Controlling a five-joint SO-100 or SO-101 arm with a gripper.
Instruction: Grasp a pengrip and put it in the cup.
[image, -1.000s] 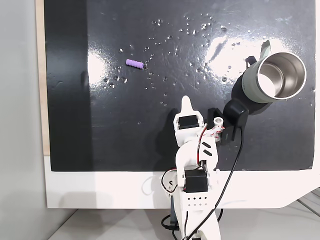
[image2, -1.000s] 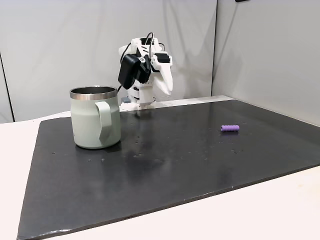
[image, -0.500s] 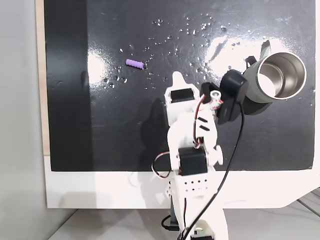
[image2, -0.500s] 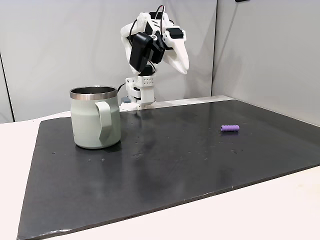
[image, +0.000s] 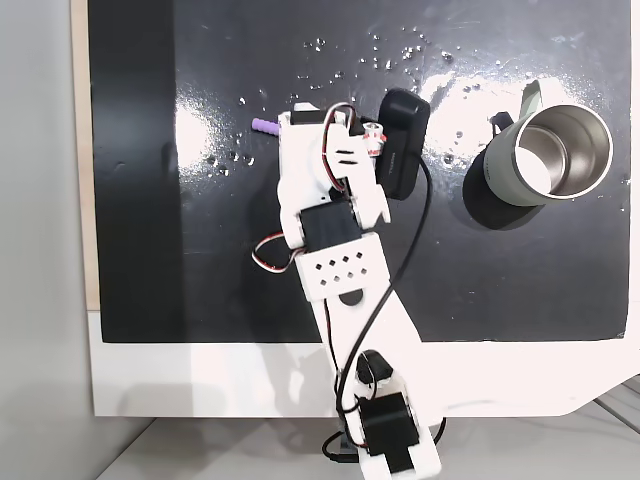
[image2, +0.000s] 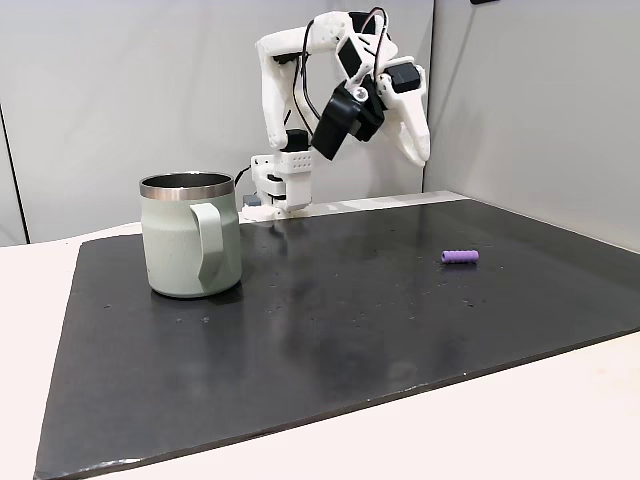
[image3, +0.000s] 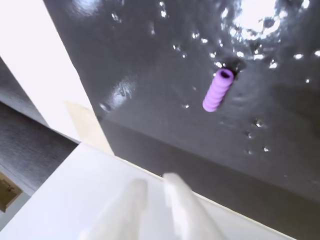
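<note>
The gripper (image2: 422, 155) hangs high above the table (image2: 330, 330), its white fingers (image3: 175, 192) fully closed, holding nothing and touching nothing. The pengrip (image3: 217, 90) lies flat on the black mat, well below and ahead of the fingertips in the wrist view, its long axis running roughly along the mat's far edge in a fixed view (image: 263, 125), open end visible in the wrist view. The cup (image2: 190, 235) stands upright well apart, near the opposite side edge of the mat, handle turned outward.
</note>
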